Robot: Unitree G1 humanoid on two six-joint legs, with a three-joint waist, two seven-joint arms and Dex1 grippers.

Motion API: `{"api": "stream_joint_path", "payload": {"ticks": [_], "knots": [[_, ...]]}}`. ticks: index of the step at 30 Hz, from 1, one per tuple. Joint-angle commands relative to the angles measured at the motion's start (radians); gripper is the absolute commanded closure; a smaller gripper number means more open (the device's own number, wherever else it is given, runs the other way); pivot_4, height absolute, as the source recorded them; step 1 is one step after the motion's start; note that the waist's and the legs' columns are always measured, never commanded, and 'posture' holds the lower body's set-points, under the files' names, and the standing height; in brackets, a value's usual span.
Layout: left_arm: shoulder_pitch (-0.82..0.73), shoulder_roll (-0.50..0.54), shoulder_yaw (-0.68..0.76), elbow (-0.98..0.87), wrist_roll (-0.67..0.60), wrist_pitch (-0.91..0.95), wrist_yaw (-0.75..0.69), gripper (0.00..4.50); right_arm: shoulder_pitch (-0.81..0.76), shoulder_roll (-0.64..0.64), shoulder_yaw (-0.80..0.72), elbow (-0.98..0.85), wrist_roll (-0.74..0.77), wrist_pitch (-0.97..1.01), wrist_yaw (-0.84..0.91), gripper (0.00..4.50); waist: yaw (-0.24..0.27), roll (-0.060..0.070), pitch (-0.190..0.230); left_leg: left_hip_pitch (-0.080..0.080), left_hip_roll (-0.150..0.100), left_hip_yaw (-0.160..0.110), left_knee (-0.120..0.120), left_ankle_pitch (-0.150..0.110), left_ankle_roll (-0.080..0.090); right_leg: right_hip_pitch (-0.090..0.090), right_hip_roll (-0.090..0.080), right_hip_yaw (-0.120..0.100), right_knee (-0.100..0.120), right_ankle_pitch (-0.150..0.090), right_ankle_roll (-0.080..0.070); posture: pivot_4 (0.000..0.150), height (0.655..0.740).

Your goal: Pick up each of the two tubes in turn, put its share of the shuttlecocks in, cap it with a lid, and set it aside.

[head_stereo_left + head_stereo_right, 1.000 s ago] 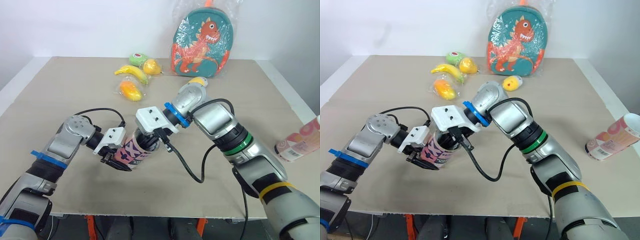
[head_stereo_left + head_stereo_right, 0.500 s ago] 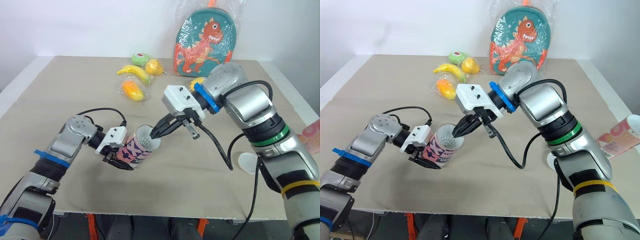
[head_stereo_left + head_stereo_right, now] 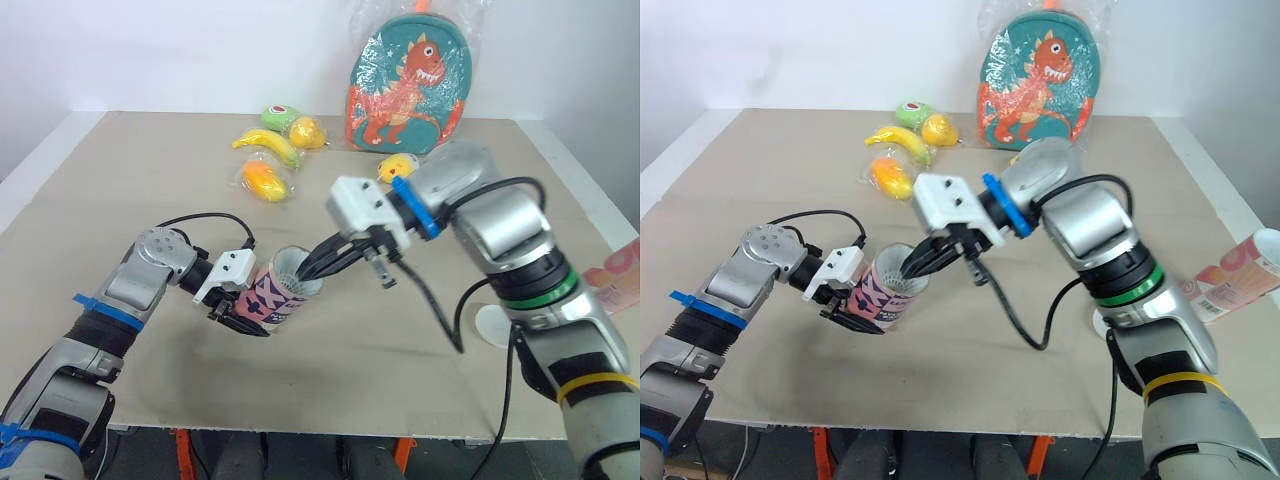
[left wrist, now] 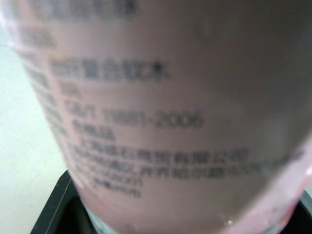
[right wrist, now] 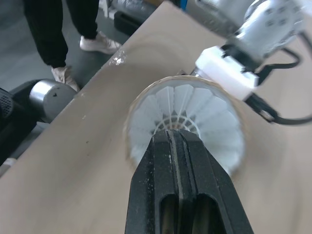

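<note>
A pink cardboard tube [image 3: 272, 300] with dark printed patterns is held tilted over the front part of the table [image 3: 120, 200], its open mouth turned toward the right arm. The left fingers [image 3: 238, 323] are clamped on its smooth round body. A white feathered shuttlecock [image 5: 204, 124] sits in the mouth, skirt fanned outward. The right fingers [image 5: 176, 156], black and pressed together without a gap, reach to its centre. A second tube [image 3: 1240, 275] stands at the right edge, with a flat white lid [image 3: 493, 325] nearby.

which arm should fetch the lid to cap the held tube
Right. The left claw is clamped on the pink tube, so it is busy. The white lid lies on the table at the robot's right, and the right claw, shut at the tube's mouth, seems to hold nothing.
</note>
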Motion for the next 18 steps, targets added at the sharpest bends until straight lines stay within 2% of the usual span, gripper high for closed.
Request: {"api": "stream_joint_path", "payload": {"ticks": [1,9,13,18], "knots": [[-0.004,-0.006,-0.01,0.011,0.008,-0.006,0.002,1.67,-0.008,0.033,0.036,0.03,-0.065,-0.04,-0.012,4.45,0.0,0.0,0.0,0.0,0.0,0.0,0.0,0.0,0.0,0.0,0.0,0.0,0.0,0.0,0.0,0.15,0.7347],[0.012,-0.006,0.004,-0.019,0.011,0.017,0.004,1.67,-0.025,0.128,0.188,0.154,-0.226,-0.188,0.024,4.45,-0.002,-0.001,-0.001,0.001,0.0,0.0,0.0,0.0,0.0,0.0,0.0,0.0,0.0,0.0,0.0,0.15,0.7347],[0.026,-0.006,0.011,-0.04,0.011,0.03,0.007,1.67,-0.038,0.199,0.199,0.221,-0.255,-0.208,0.023,4.45,-0.008,0.0,-0.003,0.006,0.002,0.001,-0.001,0.0,0.0,0.004,0.001,0.0,0.0,0.0,-0.001,0.15,0.7347],[0.037,-0.01,0.02,-0.058,0.015,0.043,0.011,1.67,-0.036,0.222,0.179,0.234,-0.262,-0.213,0.045,4.45,-0.016,0.001,-0.007,0.007,0.004,0.001,-0.001,0.0,0.0,0.005,0.004,0.0,0.0,0.0,-0.002,0.15,0.7347]]}}
